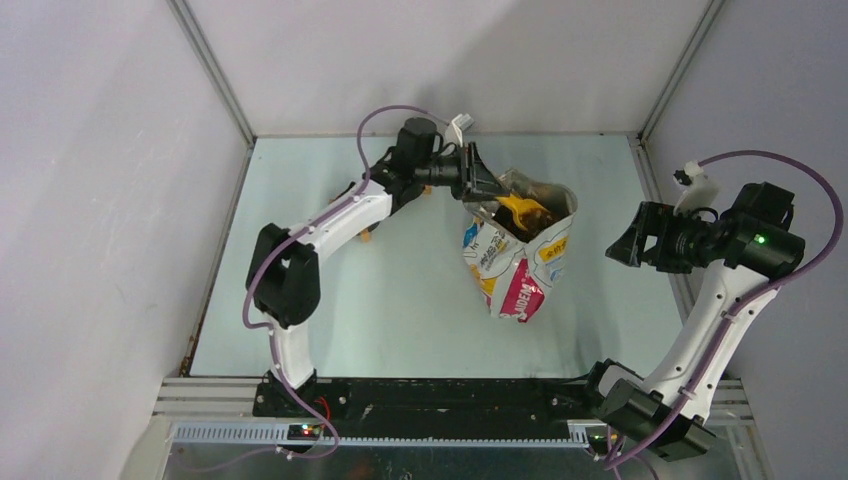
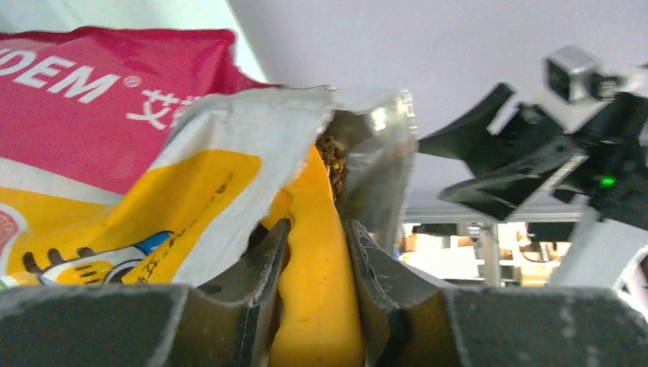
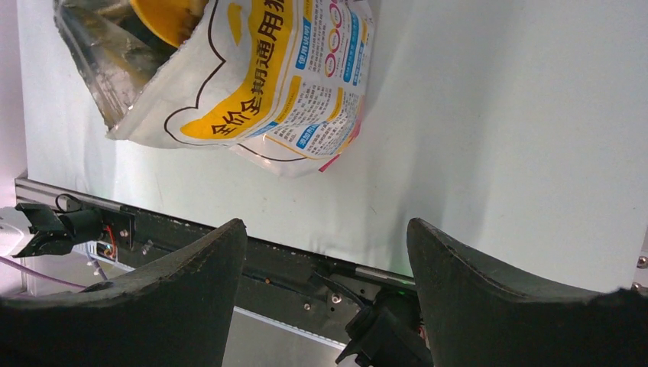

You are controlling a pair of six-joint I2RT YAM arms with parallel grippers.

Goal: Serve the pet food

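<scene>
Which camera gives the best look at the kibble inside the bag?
The left wrist view: the pet food shows close up as brown pellets in the bag mouth, above the scoop. The top view is too far to resolve pellets; the right wrist view shows none clearly.

Left end effector [image 1: 487,190] in at the open mouth of the white-yellow-pink printed foil bag [image 1: 512,272], right on the yellow-orange plastic scoop [image 1: 523,209] | bag upright mid pale-green table [image 1: 400,290] | right end effector [image 1: 626,245] spread wide, well apart near the table's right edge
</scene>
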